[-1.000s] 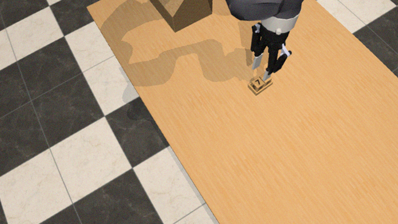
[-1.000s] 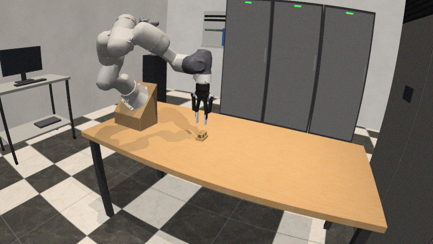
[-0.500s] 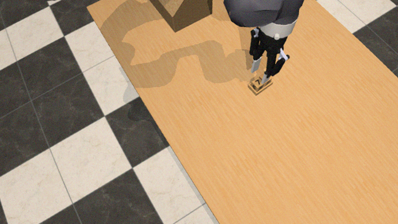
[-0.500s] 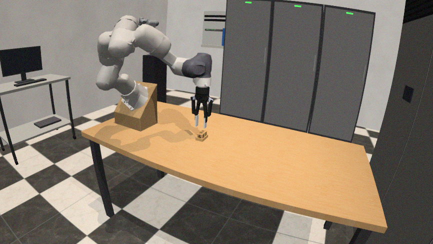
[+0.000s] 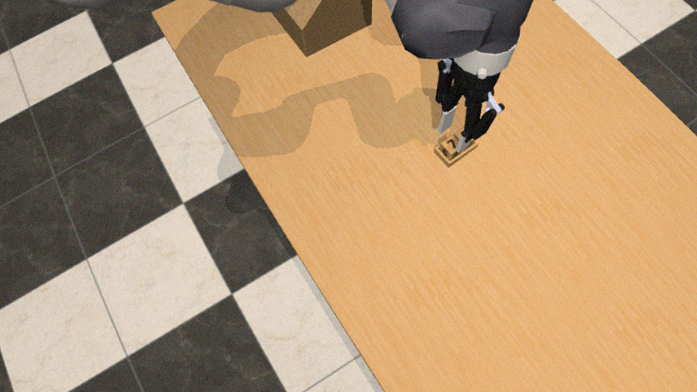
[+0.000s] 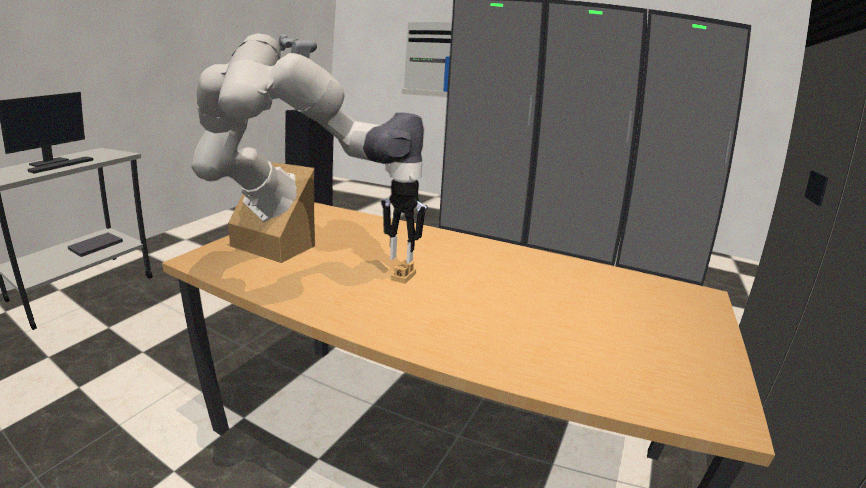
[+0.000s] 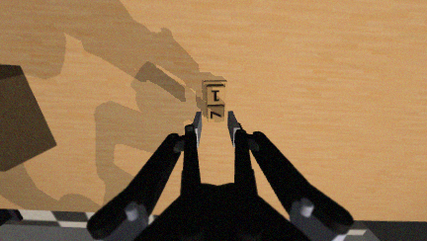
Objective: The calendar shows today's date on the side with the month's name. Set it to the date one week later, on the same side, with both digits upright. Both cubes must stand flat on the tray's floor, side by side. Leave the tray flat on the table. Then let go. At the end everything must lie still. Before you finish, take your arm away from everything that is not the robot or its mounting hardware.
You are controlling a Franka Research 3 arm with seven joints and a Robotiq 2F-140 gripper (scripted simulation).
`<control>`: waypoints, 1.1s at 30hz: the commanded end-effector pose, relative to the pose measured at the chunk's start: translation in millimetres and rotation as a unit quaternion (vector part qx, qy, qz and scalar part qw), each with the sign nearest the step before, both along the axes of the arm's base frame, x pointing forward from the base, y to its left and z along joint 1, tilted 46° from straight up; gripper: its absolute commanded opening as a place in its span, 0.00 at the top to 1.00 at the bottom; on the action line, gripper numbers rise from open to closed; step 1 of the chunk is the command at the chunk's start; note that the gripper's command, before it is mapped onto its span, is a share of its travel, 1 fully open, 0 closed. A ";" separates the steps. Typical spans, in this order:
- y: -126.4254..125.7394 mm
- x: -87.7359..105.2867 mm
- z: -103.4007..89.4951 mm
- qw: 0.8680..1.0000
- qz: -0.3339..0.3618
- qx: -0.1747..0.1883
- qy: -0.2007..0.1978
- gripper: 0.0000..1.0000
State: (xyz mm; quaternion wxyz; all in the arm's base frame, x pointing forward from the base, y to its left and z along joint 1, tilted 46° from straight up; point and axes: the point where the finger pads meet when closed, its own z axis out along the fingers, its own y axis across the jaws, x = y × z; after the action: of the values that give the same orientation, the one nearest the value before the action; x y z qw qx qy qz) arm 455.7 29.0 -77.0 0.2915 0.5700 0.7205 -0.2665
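Note:
The tray (image 5: 459,157) (image 6: 399,279) lies flat on the table with two wooden cubes side by side in it. One cube (image 5: 450,144) (image 7: 215,114) has a 7 on top. The other cube (image 7: 215,95) has a 1 on top; a finger largely hides it in the top view. In the exterior view a side face of the nearer cube (image 6: 399,272) shows what looks like a 6. The month side cannot be made out. My gripper (image 5: 453,138) (image 6: 401,260) (image 7: 214,119) is partly open and empty, pointing down with its fingertips just above the cubes.
The arm's wooden base block (image 5: 336,21) (image 6: 281,239) (image 7: 25,119) stands at one end of the table (image 5: 533,266) (image 6: 545,339). The arm's shadow falls beside the tray. A side desk with a monitor (image 6: 42,122) and tall grey cabinets (image 6: 581,133) stand beyond the table.

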 end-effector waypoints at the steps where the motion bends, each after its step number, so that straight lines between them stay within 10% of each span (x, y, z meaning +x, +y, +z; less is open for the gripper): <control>1: -2.8 2.3 -3.5 1.000 -0.002 0.003 -0.004 0.71; 33: -6.4 3.1 -7.1 1.000 -0.002 0.003 -0.004 0.71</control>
State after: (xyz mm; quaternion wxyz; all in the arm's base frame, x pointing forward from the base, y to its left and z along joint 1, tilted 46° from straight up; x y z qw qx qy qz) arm 457.6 23.4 -83.3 0.2917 0.5721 0.7196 -0.2641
